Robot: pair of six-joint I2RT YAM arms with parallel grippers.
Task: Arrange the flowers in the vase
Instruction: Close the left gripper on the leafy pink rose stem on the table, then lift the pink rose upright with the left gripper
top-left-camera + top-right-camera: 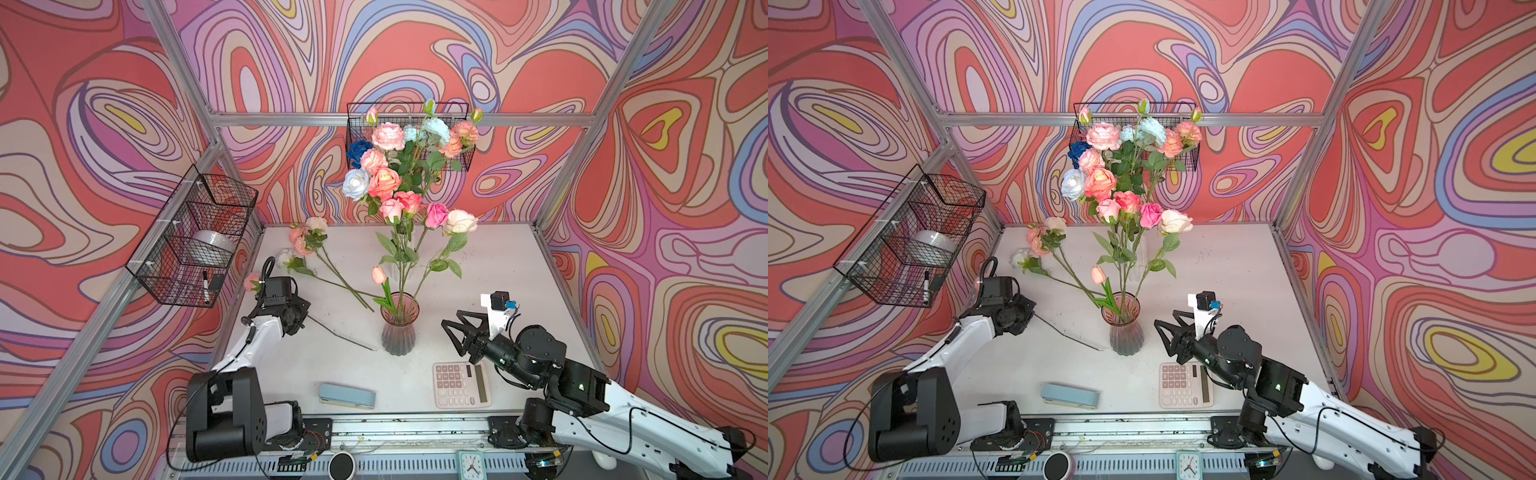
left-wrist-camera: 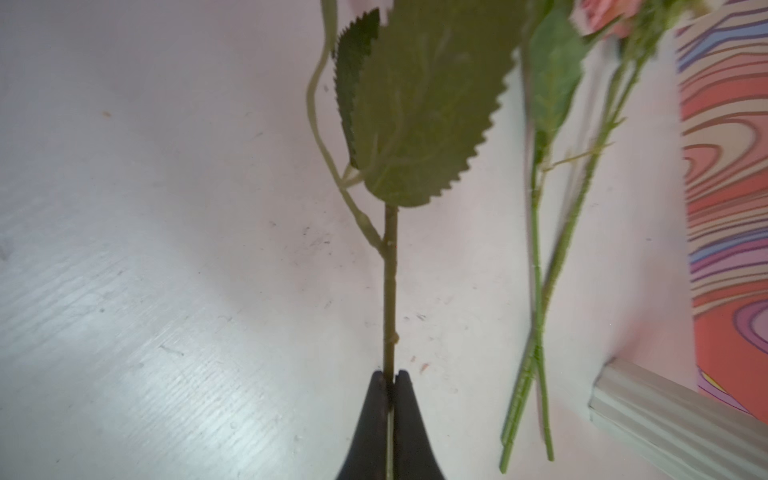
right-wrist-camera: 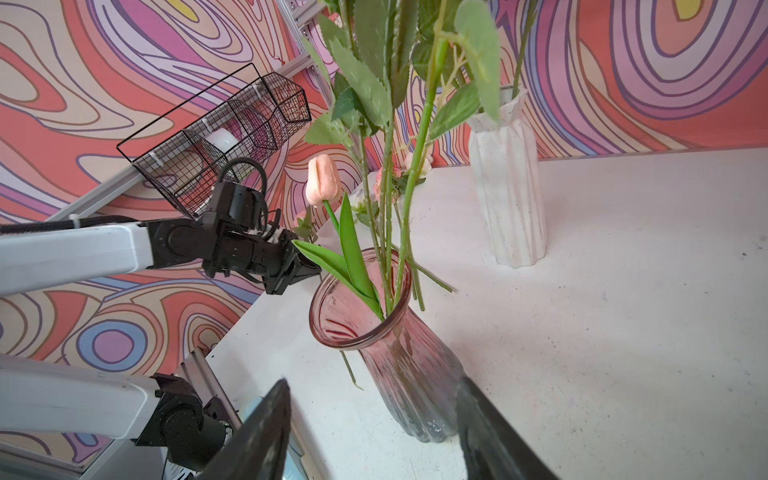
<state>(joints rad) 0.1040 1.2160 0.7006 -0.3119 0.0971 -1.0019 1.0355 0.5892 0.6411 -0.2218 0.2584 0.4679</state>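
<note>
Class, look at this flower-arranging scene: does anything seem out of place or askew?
Yes. Several flowers lie flat on the table, left of the pink vase; a calculator and stapler seem unrelated clutter.

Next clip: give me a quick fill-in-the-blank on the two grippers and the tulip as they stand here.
1. The left gripper is ___ on a green flower stem.
2. The right gripper stands ___, holding nothing.
3. The peach tulip stands in the ___ glass vase, not the white one.

Missing words: shut; open; pink.
</note>
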